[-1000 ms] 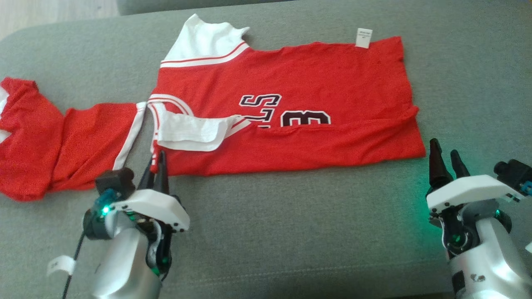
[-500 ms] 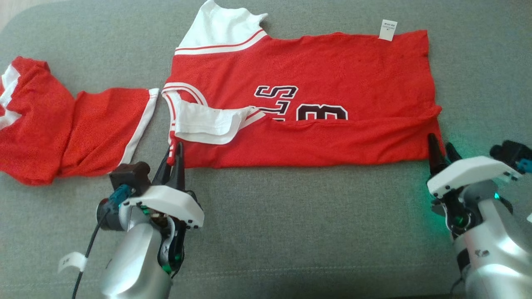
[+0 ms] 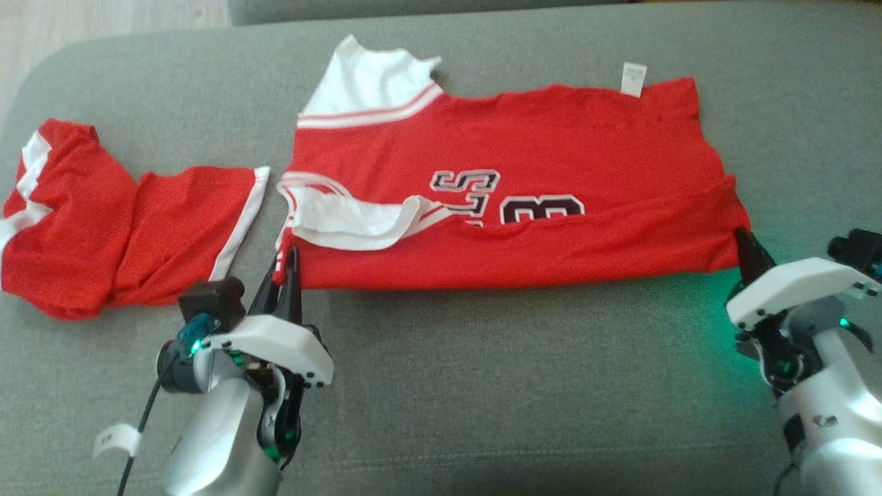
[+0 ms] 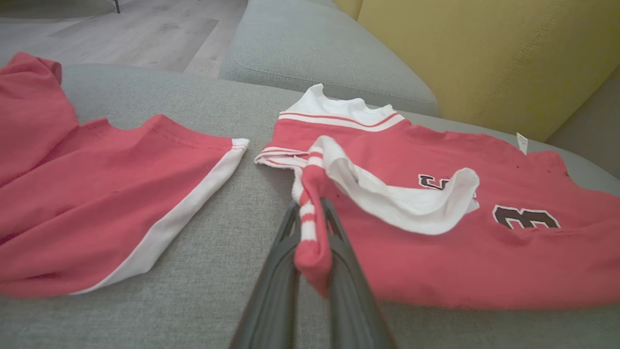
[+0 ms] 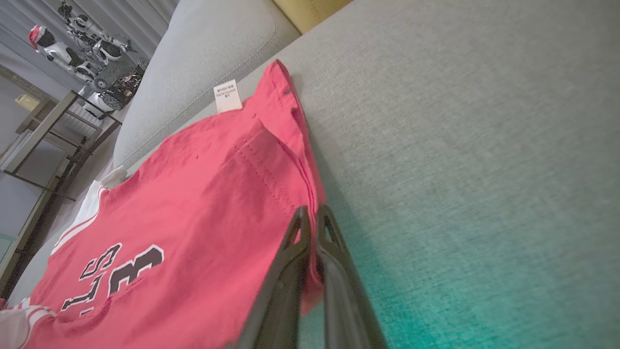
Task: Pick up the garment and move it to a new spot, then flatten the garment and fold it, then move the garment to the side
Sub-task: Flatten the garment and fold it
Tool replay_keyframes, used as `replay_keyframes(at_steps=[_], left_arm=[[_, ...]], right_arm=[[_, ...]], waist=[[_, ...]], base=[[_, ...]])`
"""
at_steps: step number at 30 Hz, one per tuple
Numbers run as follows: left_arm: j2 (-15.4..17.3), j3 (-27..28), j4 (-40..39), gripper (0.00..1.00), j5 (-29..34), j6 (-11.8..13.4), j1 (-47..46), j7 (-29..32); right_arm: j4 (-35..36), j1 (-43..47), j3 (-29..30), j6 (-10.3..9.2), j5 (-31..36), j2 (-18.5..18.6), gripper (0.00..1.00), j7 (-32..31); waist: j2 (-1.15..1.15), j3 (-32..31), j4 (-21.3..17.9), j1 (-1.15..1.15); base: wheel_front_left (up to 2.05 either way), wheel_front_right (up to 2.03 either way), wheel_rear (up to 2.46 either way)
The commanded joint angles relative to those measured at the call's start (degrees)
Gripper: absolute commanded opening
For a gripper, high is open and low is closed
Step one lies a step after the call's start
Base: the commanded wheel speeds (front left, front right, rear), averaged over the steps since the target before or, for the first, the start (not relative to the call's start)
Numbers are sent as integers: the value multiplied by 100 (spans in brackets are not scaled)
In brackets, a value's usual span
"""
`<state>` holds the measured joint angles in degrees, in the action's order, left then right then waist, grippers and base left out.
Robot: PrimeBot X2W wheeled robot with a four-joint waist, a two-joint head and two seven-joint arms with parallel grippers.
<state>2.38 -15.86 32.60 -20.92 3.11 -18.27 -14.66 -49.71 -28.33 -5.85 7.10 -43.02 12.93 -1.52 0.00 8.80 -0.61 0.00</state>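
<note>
Pinching both near corners now: the left gripper (image 3: 286,265) has its fingers clamped on the striped shoulder strap (image 4: 308,203), and the right gripper (image 3: 744,242) is clenched on the hem corner (image 5: 310,194) of the red jersey (image 3: 517,138), which lies spread on the grey sofa seat (image 3: 496,386). One lengthwise fold looks done. More folding and the move to the side are left.

Red jersey (image 5: 203,203) with dark, white-outlined lettering: the letters "LS" and, beside them, the numeral "3", partly hidden by a fold. A white sewn-in tag (image 5: 227,95) at its edge carries print too small to read.
</note>
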Motion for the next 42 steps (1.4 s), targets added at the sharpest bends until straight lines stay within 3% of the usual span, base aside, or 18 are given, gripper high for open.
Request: replay_keyframes(at_steps=[1,11,20,21,22,23,24,27,35,42], left_arm=[[131,206,-125,0,-53,25,-54,-33],[219,31,-31,0,-96,-87,520,182],[318,-81,-226,0,-220,-93,1249,537],[330,-94,-247,31,-208,-72,1288,544],[339,-104,-269,94,-196,-48,1316,550],[344,-108,-290,100,-193,-26,1336,555],[347,-108,-308,100,-194,-5,1348,562],[357,-66,-401,100,-198,84,1342,500],[313,262,-975,100,-313,117,1239,31],[172,739,-1766,100,-89,49,1148,-31]], right_arm=[[181,48,-121,39,-62,187,0,14],[316,597,-330,39,-148,669,0,-591],[710,1288,-369,39,-108,755,0,-1069],[759,1363,-374,39,-98,746,0,-1113],[800,1427,-355,39,-90,741,3,-1140],[837,1480,-327,39,-77,737,46,-1153],[874,1521,-293,39,-56,733,100,-1152],[1084,1574,-142,39,-7,649,100,-978],[2219,1906,-22,39,321,354,100,202],[2933,2145,-73,39,1202,59,100,1245]], waist=[[0,-105,-11,0],[0,-603,-42,0],[0,-876,-185,0],[0,-896,-200,0],[0,-905,-212,0],[0,-910,-223,0],[0,-911,-234,0],[0,-913,-262,0],[0,-901,-259,0],[0,-695,-433,0]], base=[[0,0,0],[0,0,0],[0,0,0],[0,0,0],[0,0,0],[0,0,0],[0,0,0],[0,0,0],[0,0,0],[0,0,0]])
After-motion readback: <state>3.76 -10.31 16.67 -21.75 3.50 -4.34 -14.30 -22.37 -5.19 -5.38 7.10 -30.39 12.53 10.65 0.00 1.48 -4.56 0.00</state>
